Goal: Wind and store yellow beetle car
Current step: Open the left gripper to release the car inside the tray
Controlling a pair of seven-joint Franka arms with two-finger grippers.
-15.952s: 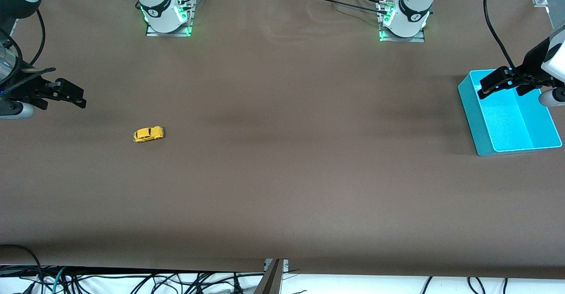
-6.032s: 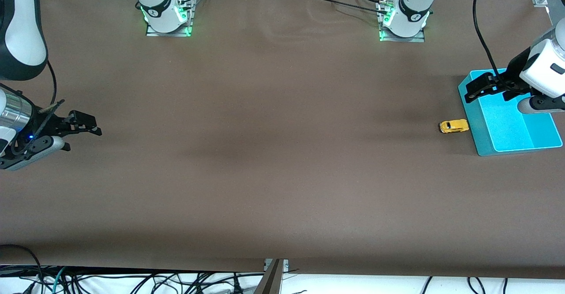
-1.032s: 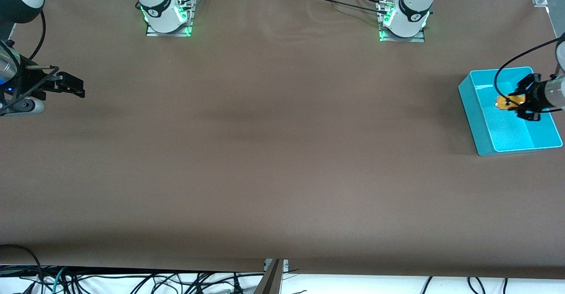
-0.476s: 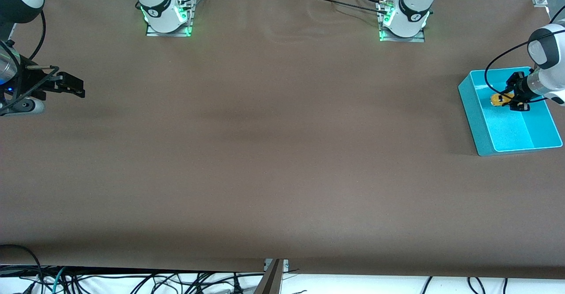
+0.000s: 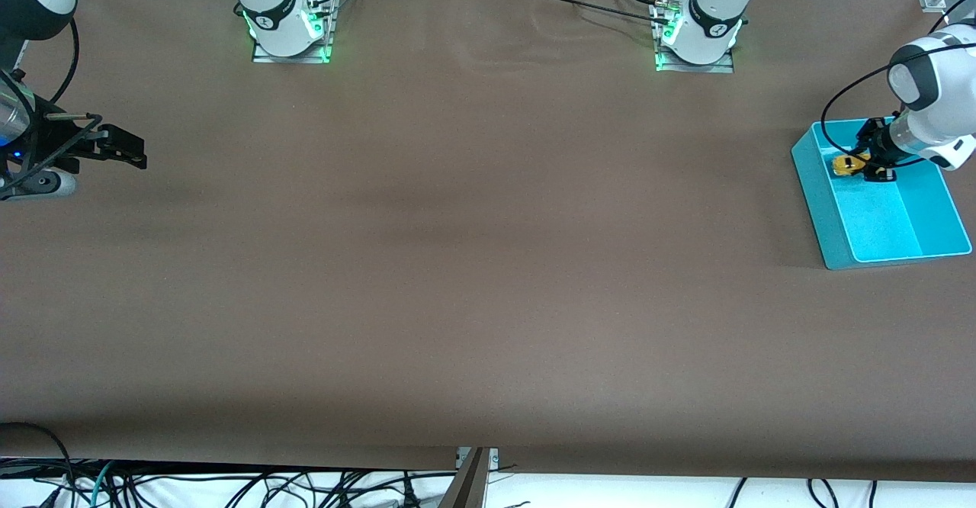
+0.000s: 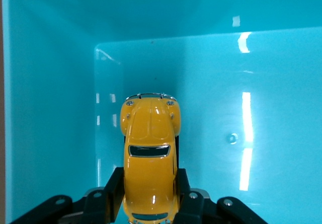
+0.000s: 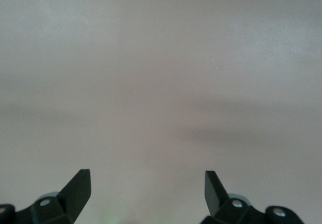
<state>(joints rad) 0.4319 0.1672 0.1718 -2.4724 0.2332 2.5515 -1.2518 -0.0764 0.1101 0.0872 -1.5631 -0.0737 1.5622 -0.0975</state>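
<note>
left end effector (image 5: 860,165) | grips yellow beetle car (image 6: 150,153) | inside bin (image 5: 884,222)

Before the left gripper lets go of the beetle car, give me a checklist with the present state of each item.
1. Left gripper shut on the yellow beetle car: ok, fingers clamp both its sides.
2. Car over the blue bin, inside its walls: ok, both views show bin floor around it.
3. Car touching the bin floor: cannot tell.
4. Bin floor under the car free of other things: ok.
5. Right gripper out of the way: ok, open and waiting over the table at the right arm's end.
6. Car wound: cannot tell.
</note>
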